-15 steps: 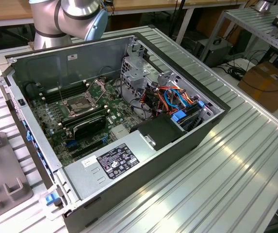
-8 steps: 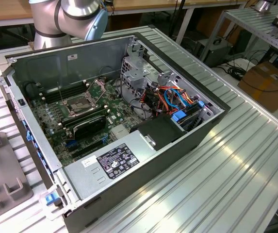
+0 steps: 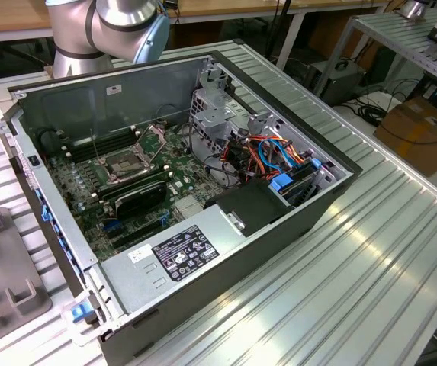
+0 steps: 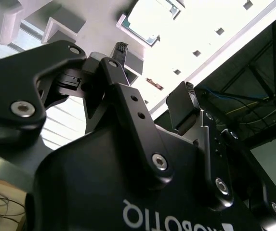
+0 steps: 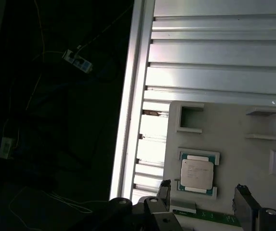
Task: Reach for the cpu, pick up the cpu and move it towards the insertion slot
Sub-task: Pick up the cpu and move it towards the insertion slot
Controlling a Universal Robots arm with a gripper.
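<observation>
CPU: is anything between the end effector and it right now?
Nothing visible. In the first wrist view the cpu lies uncovered in its recess on the grey tray, and the open end effector frames it with no object in between.

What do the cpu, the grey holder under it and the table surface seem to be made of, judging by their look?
The cpu: its top looks like a metal lid, pale silver with a dull sheen. The holder: matte pale grey with raised blocky walls, probably plastic. The table: ribbed bright metal, likely aluminium, since its long strips reflect the light.
</observation>
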